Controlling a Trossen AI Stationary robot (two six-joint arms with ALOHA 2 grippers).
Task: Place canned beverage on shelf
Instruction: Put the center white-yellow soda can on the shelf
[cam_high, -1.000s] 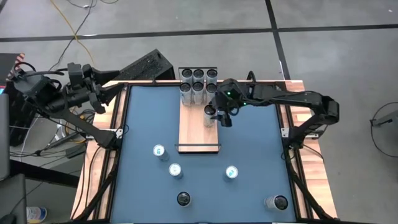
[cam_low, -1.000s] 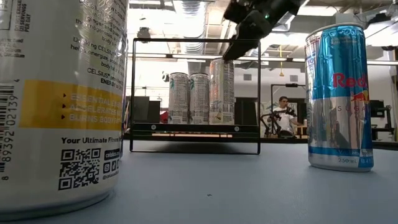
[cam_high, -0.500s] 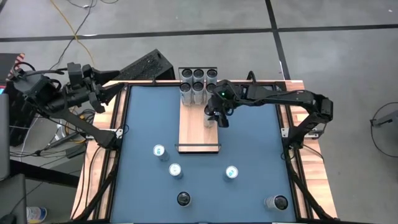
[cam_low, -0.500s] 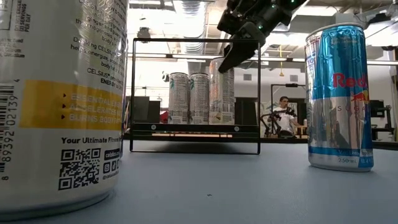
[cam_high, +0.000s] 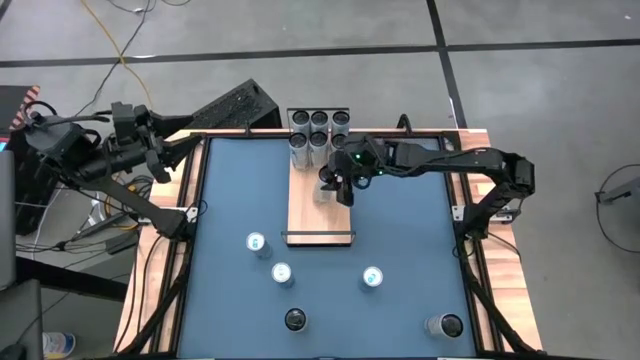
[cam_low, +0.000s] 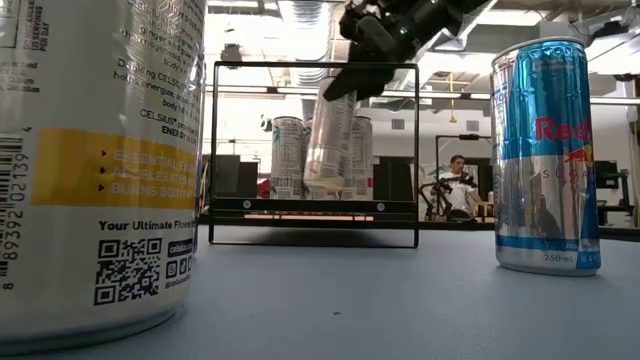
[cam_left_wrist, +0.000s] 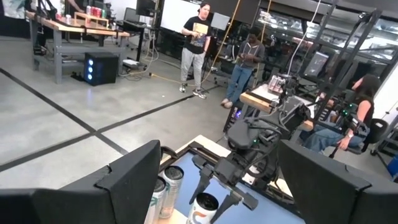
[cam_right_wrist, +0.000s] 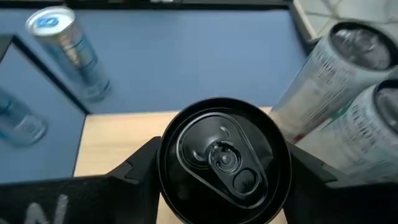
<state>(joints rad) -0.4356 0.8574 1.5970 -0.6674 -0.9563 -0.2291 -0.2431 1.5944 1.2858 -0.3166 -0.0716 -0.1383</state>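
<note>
My right gripper (cam_high: 335, 182) clamps a silver can (cam_right_wrist: 224, 158) between both fingers, tilted over the far half of the light-wood shelf (cam_high: 305, 220). Six more cans (cam_high: 318, 131) stand just beyond, at its far end. My left gripper (cam_high: 150, 140), fingers spread, waits off the table's far-left corner.

big can (cam_low: 95, 160) cut off top/left | tilted can (cam_low: 330, 140) blurred | claw (cam_low: 345, 75) tips unclear
</note>
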